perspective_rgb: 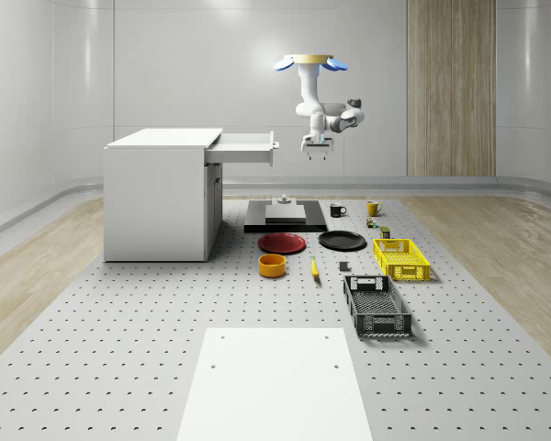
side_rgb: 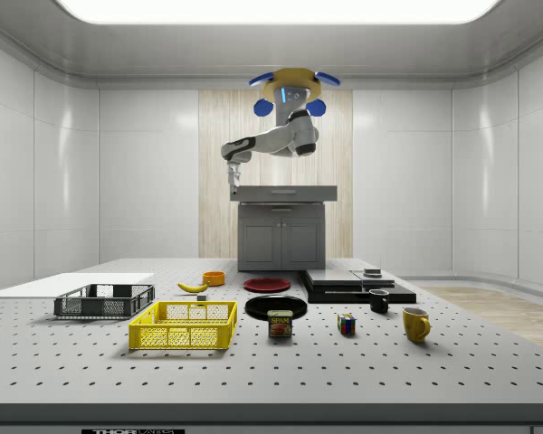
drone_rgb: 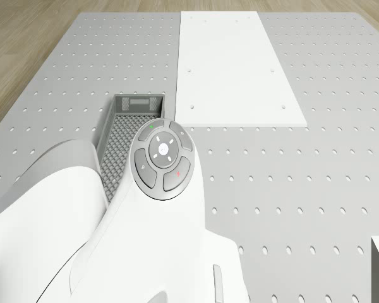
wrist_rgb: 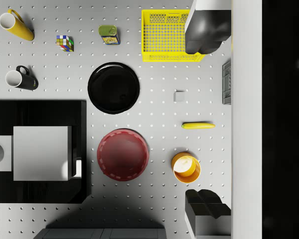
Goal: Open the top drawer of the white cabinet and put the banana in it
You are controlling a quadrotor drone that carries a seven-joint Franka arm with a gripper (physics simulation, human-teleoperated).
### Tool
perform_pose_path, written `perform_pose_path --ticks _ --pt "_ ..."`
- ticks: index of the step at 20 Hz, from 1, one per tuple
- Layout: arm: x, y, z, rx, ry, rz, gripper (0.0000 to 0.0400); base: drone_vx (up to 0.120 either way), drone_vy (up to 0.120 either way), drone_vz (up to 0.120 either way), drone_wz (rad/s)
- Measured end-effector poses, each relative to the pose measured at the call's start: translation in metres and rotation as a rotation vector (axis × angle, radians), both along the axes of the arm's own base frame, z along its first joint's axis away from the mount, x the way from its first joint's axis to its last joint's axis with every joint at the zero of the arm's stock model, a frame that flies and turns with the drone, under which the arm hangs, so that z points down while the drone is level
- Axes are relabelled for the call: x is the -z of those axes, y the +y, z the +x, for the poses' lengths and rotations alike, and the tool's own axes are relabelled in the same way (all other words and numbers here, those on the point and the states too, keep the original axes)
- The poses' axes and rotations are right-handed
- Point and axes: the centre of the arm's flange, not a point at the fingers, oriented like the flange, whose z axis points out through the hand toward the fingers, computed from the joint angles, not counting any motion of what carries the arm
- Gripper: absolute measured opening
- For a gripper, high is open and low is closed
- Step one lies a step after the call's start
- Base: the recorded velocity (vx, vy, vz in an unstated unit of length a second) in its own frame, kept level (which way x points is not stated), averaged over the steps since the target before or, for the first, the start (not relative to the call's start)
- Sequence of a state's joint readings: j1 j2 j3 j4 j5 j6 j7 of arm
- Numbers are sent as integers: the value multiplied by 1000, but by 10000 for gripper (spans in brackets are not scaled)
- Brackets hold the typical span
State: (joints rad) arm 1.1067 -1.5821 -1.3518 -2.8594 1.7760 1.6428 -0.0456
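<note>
the top drawer [perspective_rgb: 246, 145] of the white cabinet [perspective_rgb: 159, 193] is already pulled out. the arm [perspective_rgb: 310, 63] hovers beside it, claw [perspective_rgb: 315, 152] wide and empty. the banana [wrist_rgb: 198, 126] lies on the worktop [perspective_rgb: 165, 349], not yet picked.

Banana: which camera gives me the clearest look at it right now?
The wrist view: it looks straight down on the banana, showing its full length on bare table beside the orange bowl. The whole-scene view shows it as a thin end-on sliver; the side view shows it low behind the yellow basket.
</note>
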Motion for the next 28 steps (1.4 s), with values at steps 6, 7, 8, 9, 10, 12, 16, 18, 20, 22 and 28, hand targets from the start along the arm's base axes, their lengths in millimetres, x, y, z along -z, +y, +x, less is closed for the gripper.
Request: perform_pose_path --ticks 6,7,8,9,10,12,16,18,20,22,28 --pt "0 0 0 0 0 0 400 120 0 -120 0" --pt "0 0 0 0 0 0 400 120 0 -120 0" --pt "0 0 0 0 0 0 400 120 0 -120 0" --pt "0 0 0 0 0 0 400 120 0 -120 0" --pt "0 0 0 0 0 0 400 120 0 -120 0" --pt "0 0 0 0 0 0 400 120 0 -120 0" --pt "0 0 0 0 0 0 400 120 0 -120 0" --pt "0 0 0 0 0 0 400 120 0 -120 0" --pt "0 0 0 0 0 0 400 120 0 -120 0" --pt "0 0 0 0 0 0 400 120 0 -120 0" --pt "0 0 0 0 0 0 400 120 0 -120 0"
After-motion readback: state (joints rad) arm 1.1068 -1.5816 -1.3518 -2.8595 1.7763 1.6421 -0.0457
